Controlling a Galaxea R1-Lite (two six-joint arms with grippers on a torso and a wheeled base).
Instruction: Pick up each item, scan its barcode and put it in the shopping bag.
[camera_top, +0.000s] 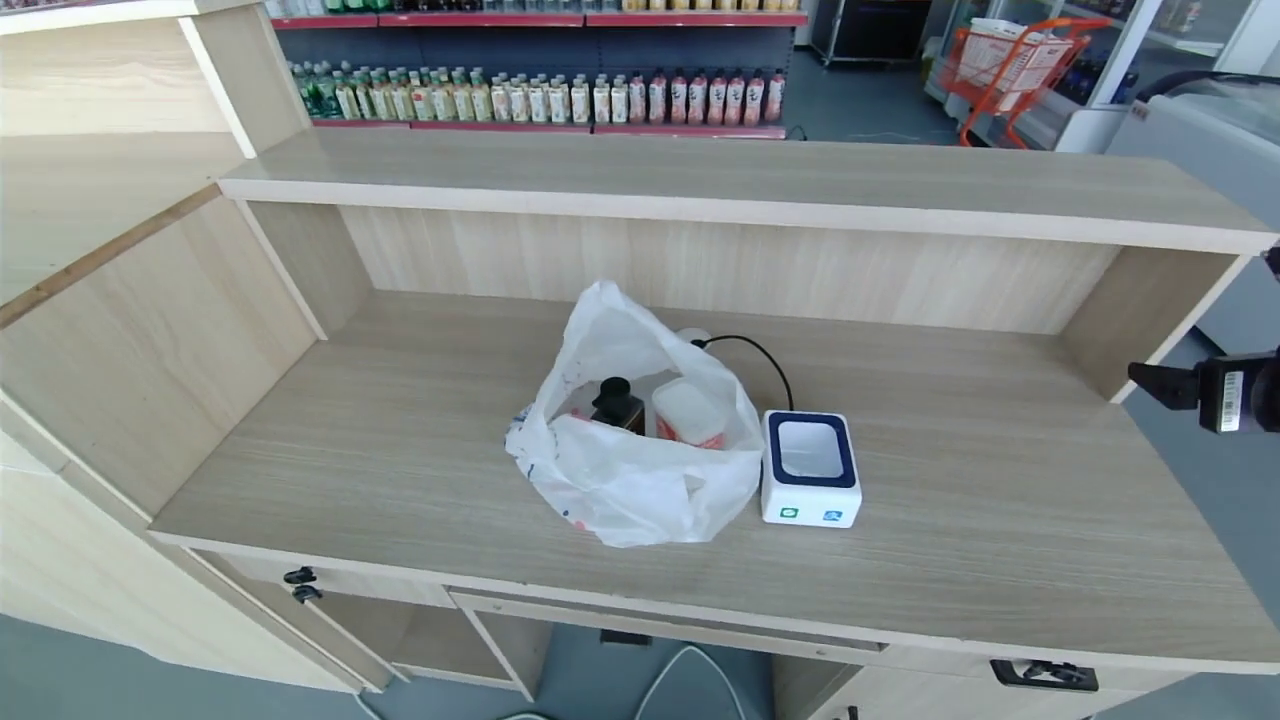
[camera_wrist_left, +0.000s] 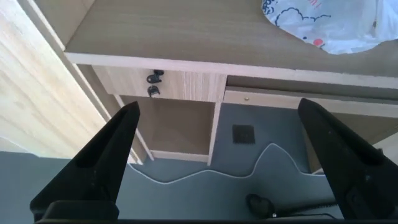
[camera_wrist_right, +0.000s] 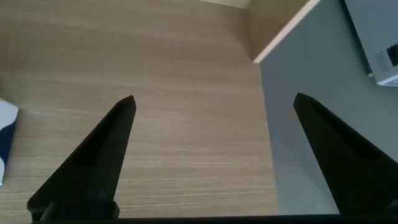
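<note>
Shopping bag (camera_top: 640, 470) well left of right hand (camera_top: 1145, 380)

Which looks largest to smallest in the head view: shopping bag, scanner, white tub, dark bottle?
1. shopping bag
2. scanner
3. white tub and dark bottle: unranked. Both sit inside the bag, partly hidden, so only their tops can be compared.
</note>
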